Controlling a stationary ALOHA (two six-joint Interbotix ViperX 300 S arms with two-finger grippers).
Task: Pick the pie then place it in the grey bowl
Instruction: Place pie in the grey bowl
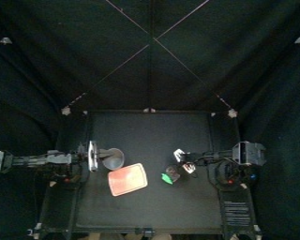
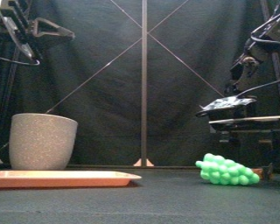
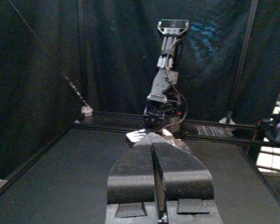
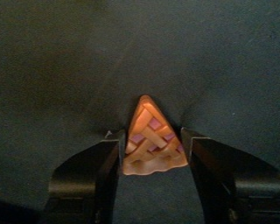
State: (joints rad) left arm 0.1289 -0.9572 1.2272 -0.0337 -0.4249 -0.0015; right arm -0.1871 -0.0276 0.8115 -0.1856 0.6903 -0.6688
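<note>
The pie (image 4: 149, 138), an orange lattice-topped slice, lies on the black table between the jaws of my right gripper (image 4: 150, 144). The jaws are open and stand close on either side of it. In the front view a sliver of the pie (image 2: 262, 173) shows at table level behind the green grapes (image 2: 227, 170). The grey speckled cup (image 1: 116, 159) stands upright at the left, behind the pink tray (image 1: 125, 179). My left gripper (image 3: 156, 147) is shut and empty, held in the air above the cup (image 2: 43, 140).
The green grapes (image 1: 169, 175) lie between the tray and my right gripper (image 1: 182, 157). The flat pink tray (image 2: 60, 178) sits near the front left with nothing on it. Bare table stretches behind the cup toward the back curtain.
</note>
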